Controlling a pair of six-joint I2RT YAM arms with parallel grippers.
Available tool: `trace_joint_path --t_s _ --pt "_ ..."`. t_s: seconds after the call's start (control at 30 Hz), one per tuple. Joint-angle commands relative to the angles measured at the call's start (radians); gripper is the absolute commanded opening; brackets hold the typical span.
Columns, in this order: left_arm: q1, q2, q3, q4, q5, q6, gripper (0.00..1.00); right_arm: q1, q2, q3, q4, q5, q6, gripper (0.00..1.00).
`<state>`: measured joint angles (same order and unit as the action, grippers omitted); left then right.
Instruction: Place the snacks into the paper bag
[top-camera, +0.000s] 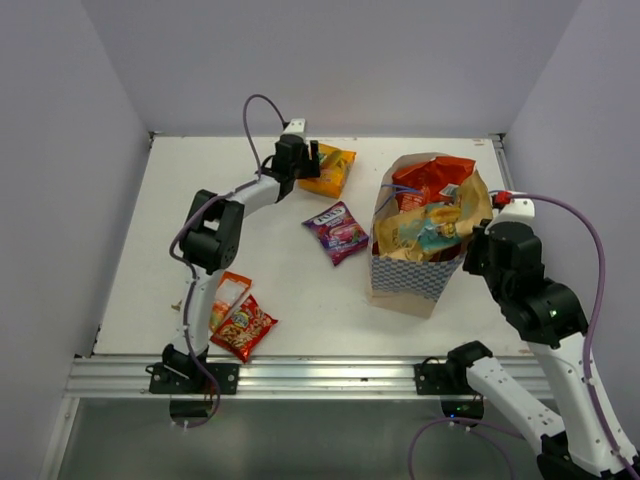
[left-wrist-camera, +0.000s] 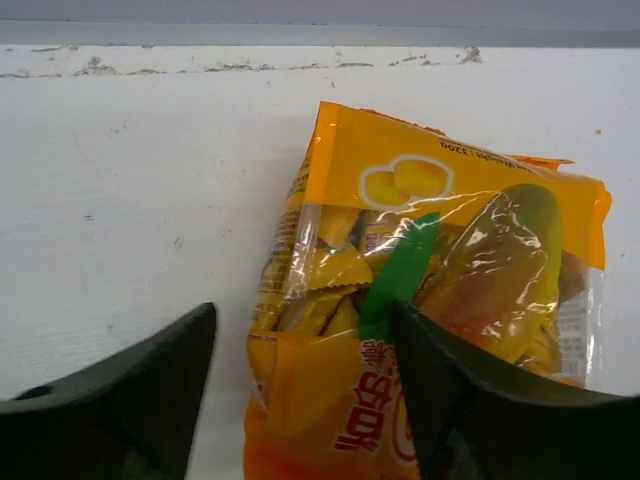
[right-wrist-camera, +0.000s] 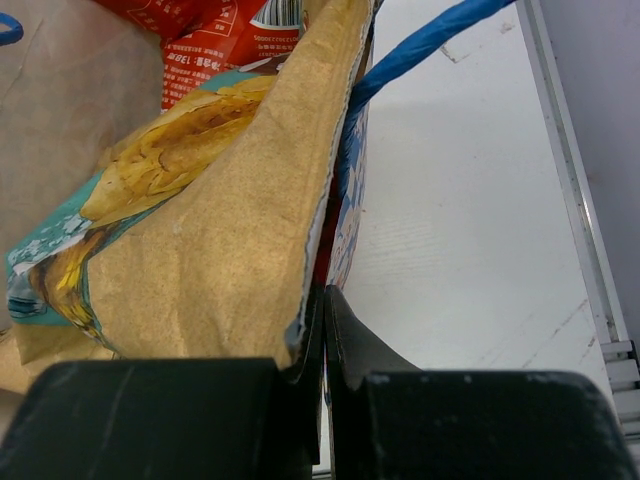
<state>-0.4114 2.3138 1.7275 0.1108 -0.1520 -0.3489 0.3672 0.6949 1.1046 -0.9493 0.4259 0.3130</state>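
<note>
White table (top-camera: 300, 290): flat, matte surface, with dark scuffs and chipped marks along its far edge in the left wrist view. Pale lilac-grey walls (top-camera: 330, 60) enclose it at the back and on both sides. Aluminium rail (top-camera: 330, 375) runs along the near edge. Thin metal strip (right-wrist-camera: 575, 200) borders the right side.

Snacks (top-camera: 430, 225) seemingly crowd the paper bag (top-camera: 405, 278) mouth.

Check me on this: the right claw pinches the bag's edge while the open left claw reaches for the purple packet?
Not the purple packet, which lies apart, mid-table. The left wrist view shows the open left gripper at the orange packet. The right gripper does pinch the paper bag at its edge.
</note>
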Motion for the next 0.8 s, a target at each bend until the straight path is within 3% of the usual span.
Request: trace_joint_path --t_s 0.0,0.07,0.1,0.23,0.43,0.6,0.77 --pt "0.020 0.042 0.077 -0.017 0.048 0.027 0.57 0.009 0.011 -0.005 0.044 0.000 -0.020 0.00" --pt "0.020 0.016 0.049 0.001 0.049 0.025 0.41 0.009 0.020 -0.008 0.049 0.004 -0.020 0.00" --pt "0.020 0.006 0.026 0.013 0.043 0.025 0.24 0.009 0.023 -0.008 0.053 0.005 -0.022 0.00" --pt "0.020 -0.051 -0.029 0.026 0.023 0.024 0.04 0.009 0.034 -0.012 0.061 0.005 -0.022 0.00" --pt "0.017 -0.179 -0.137 0.029 0.012 0.002 0.00 0.009 0.023 -0.015 0.063 0.001 -0.020 0.00" --pt "-0.021 -0.440 -0.272 0.058 0.026 -0.033 0.00 0.010 0.026 -0.014 0.060 0.002 -0.022 0.00" --pt "-0.162 -0.661 -0.198 -0.017 -0.026 0.014 0.00 0.010 0.003 -0.009 0.049 0.019 -0.014 0.00"
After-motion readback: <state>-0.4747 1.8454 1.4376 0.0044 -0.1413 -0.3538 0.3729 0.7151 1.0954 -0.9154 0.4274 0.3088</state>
